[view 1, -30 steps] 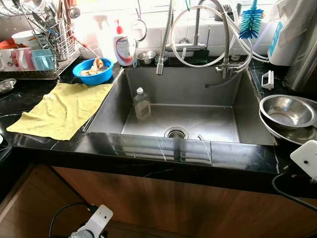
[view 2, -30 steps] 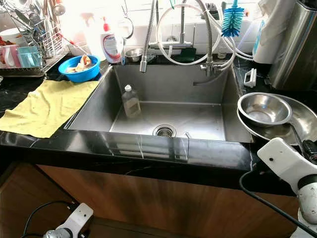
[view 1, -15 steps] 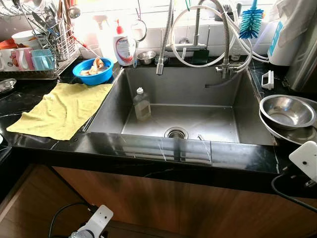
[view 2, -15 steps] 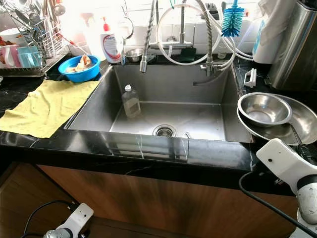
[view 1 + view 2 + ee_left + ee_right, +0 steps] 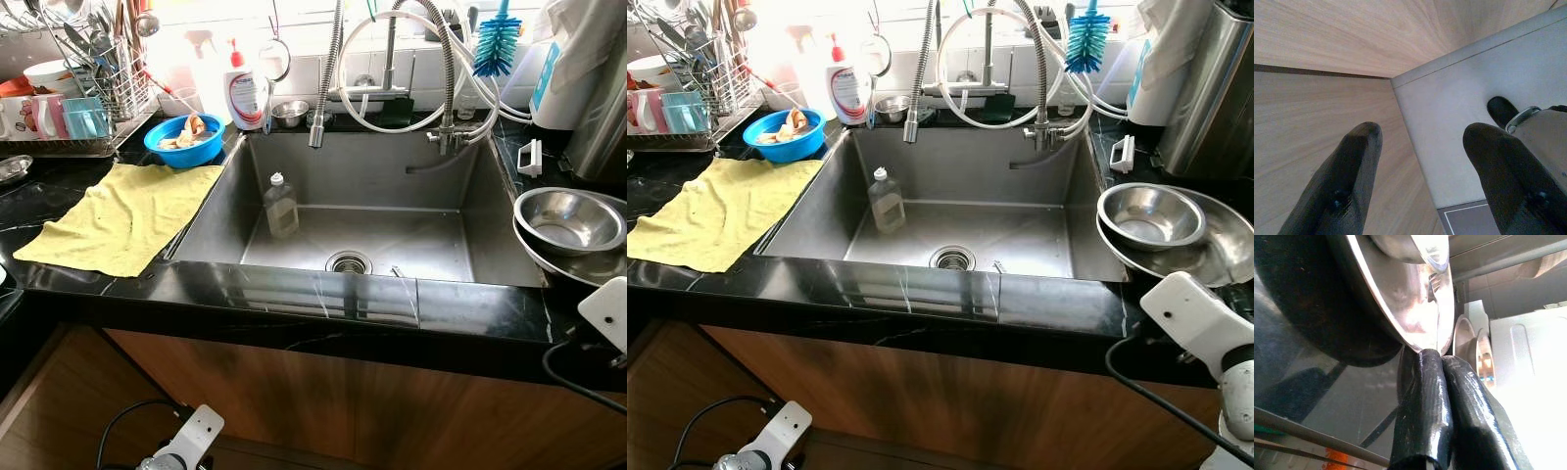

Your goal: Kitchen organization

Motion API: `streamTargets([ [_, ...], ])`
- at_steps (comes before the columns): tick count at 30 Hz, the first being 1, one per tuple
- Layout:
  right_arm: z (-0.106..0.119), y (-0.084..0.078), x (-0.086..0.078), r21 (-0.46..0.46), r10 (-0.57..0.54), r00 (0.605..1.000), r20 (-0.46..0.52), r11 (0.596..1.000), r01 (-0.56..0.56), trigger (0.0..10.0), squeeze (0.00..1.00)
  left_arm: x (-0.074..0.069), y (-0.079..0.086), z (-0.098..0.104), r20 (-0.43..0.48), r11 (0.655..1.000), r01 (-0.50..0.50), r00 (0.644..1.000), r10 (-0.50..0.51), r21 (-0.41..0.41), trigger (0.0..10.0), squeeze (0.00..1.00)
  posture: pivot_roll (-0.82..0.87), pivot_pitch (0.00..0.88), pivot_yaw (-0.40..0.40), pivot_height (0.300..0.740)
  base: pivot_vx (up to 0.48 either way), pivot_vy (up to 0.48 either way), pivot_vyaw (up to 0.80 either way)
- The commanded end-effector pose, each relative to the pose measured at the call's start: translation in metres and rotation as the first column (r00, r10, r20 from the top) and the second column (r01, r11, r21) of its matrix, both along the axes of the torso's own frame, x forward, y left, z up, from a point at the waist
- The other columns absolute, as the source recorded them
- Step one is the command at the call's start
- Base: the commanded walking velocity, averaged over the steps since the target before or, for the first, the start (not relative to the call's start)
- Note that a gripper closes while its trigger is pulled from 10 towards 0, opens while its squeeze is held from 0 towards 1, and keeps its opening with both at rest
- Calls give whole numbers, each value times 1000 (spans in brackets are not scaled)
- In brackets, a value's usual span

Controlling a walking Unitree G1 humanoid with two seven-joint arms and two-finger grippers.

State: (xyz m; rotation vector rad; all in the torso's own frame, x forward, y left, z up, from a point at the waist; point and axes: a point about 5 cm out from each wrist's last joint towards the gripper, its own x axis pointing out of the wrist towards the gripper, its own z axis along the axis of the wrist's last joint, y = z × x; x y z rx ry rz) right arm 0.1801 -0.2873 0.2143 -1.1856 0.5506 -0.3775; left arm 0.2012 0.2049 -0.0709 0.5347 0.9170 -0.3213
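Two nested steel bowls sit on the black table to the right of the sink: a smaller bowl (image 5: 1147,214) rests inside a larger steel bowl (image 5: 1215,257), whose near rim reaches toward the robot's right arm. In the right wrist view the right end effector (image 5: 1437,357) has its two black fingers pressed together at the thin rim of the larger steel bowl (image 5: 1400,298), pinching the handle of a fork. The steel sink (image 5: 470,211) lies just left of the bowls, with a small clear bottle (image 5: 280,205) standing upright on its floor near the left wall and a drain (image 5: 349,261) toward the front. A coiled spring faucet (image 5: 323,78) hangs over the back edge, and a blue bottle brush (image 5: 498,41) stands behind the sink to the right. Left of the sink, a yellow cloth (image 5: 122,215) lies spread on the table, with a blue bowl (image 5: 183,140) holding scraps just behind it and a dish rack (image 5: 73,98) further left. The left end effector (image 5: 1422,171) hangs low beside a wooden cabinet, its fingers spread apart and holding nothing.
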Motion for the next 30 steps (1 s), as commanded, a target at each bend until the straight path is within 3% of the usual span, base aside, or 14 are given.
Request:
streamTargets([
  [1, 5, -3, 0, -24, -17, 1000, 22, 1000, 18, 10000, 0, -2, 3, -1, -13, 1000, -1, 1000, 1, 13, 10000, 0, -187, 0, 107, 740, 0, 0, 0],
  [13, 16, -1, 6, -91, 3, 996, 92, 996, 5, 10000, 0, -2, 4, -1, -11, 1000, -6, 1000, 6, 12, 10000, 0, -184, 0, 105, 740, 0, 0, 0],
  [17, 27, 6, 13, -176, 71, 989, 126, 983, -48, 10000, 0, -2, 3, -1, -12, 1000, -4, 1000, 4, 11, 10000, 0, -185, 0, 107, 740, 0, 0, 0],
  [21, 36, 11, 20, -199, 122, 975, 188, 976, -84, 10000, 0, -2, 4, -1, -10, 1000, -6, 1000, 7, 11, 10000, 0, -185, 0, 106, 740, 0, 0, 0],
  [22, 37, 20, 26, -104, 159, 954, 254, 985, -136, 10000, 0, -2, 4, -1, -10, 1000, -7, 1000, 7, 10, 10000, 0, -186, 0, 107, 740, 0, 0, 0],
  [24, 37, 30, 32, -3, 187, 930, 316, 981, -196, 10000, 0, -2, 4, -1, -10, 1000, -5, 1000, 6, 11, 10000, 0, -188, 0, 109, 740, 0, 0, 0],
  [25, 40, 44, 40, 6, 275, 902, 332, 956, -293, 10000, 0, -2, 3, 0, -11, 1000, -4, 1000, 4, 11, 10000, 0, -189, 0, 110, 740, 0, 0, 0],
  [26, 40, 44, 40, 6, 275, 902, 332, 956, -293, 10000, 0, -2, 3, 0, -11, 1000, -4, 1000, 4, 11, 10000, 0, -189, 0, 110, 740, 0, 0, 0],
  [27, 42, 56, 49, 13, 347, 868, 356, 927, -376, 10000, 0, -2, 3, -1, -10, 1000, -3, 1000, 3, 12, 10000, 0, -185, 0, 110, 740, 0, 0, 0],
  [29, 48, 71, 60, 90, 391, 811, 436, 877, -472, 10000, 0, -2, 3, -1, -9, 1000, -3, 1000, 3, 12, 10000, 0, -181, 0, 108, 740, 0, 0, 0],
  [30, 48, 71, 60, 90, 391, 811, 436, 877, -472, 10000, 0, -2, 3, -1, -9, 1000, -3, 1000, 3, 12, 10000, 0, -181, 0, 108, 740, 0, 0, 0],
])
